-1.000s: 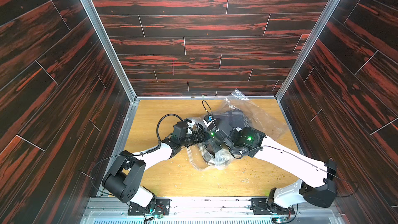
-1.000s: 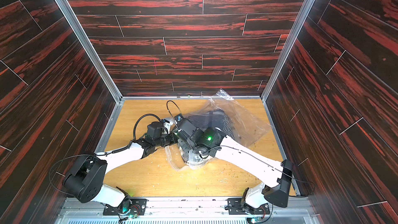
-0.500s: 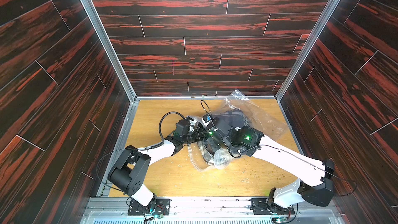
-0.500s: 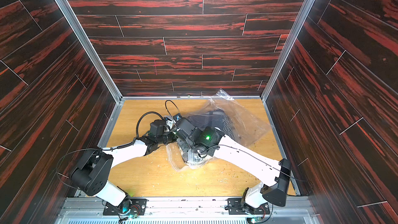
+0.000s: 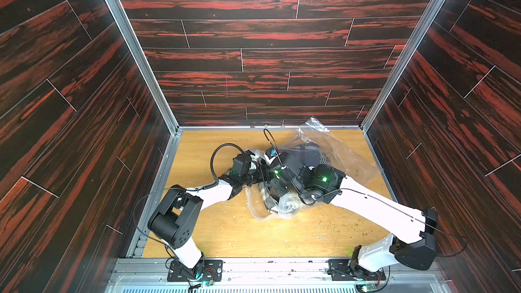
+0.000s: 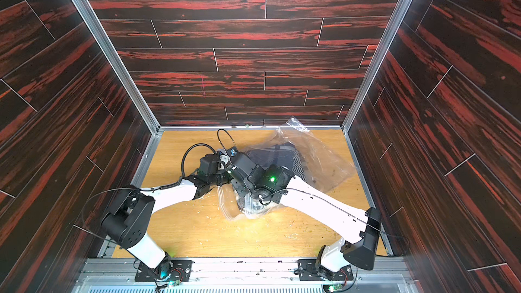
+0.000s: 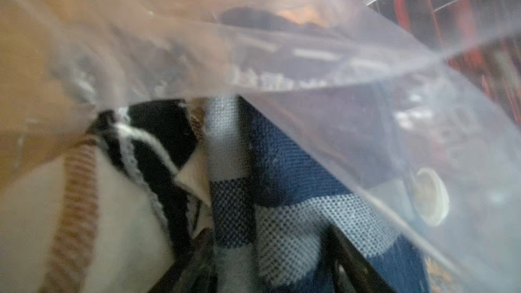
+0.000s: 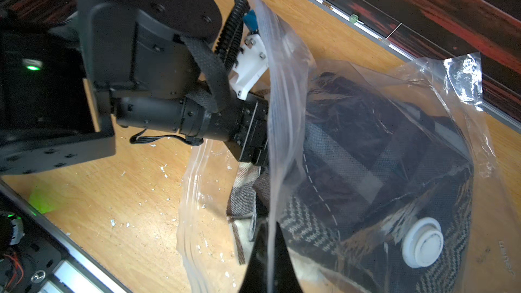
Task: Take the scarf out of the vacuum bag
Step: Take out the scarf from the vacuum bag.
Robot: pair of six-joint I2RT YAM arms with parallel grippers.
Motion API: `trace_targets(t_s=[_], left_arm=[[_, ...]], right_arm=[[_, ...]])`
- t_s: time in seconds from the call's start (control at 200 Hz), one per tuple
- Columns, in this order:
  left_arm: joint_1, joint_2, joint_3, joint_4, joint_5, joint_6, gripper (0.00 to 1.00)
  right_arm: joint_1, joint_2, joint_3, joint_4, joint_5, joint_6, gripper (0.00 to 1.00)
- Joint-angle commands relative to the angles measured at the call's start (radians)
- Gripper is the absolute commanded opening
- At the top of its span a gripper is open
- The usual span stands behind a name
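- The vacuum bag (image 5: 342, 152) lies centre-right on the wooden floor (image 5: 225, 235) in both top views. The scarf (image 7: 282, 164) is still inside it, a dark checked bundle with a beige plaid end at the mouth.
- The right gripper (image 8: 266, 249), bottom centre of its wrist view, is pinched tight on the upper lip of the bag and holds the mouth up like a tent.
- The left gripper (image 7: 267, 255) is poked into the mouth, with fingers (image 7: 348, 252) apart on either side of the fabric. It doesn't look clamped yet.
- What could go wrong, imo:
  - The left fingers could catch the bottom film along with the cloth, and then the whole bag drags along.
  - The right's thin pinch could slip, and the mouth flops shut over the left wrist.
  - The wrists are super crowded, so a bump is possible.
- Writing: there's faint print on the plastic beside the white valve (image 8: 422, 245), lower right, but it's too small to read. No brand visible.
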Motion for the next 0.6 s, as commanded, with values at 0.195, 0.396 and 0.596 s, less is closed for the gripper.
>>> trace_targets(t_s=[0.195, 0.396, 0.596], left_arm=[[0.016, 0.006, 0.014, 0.056, 0.005, -0.015, 0.4], [0.015, -0.039, 0.011, 0.025, -0.014, 0.006, 0.11], [0.014, -0.087, -0.006, 0.022, -0.017, 0.001, 0.0]], right_arm=[[-0.001, -0.014, -0.002, 0.031, 0.0, -0.007, 0.0], [-0.004, -0.011, 0.002, 0.037, -0.002, -0.01, 0.0], [-0.007, -0.01, 0.007, 0.037, 0.013, -0.006, 0.0]])
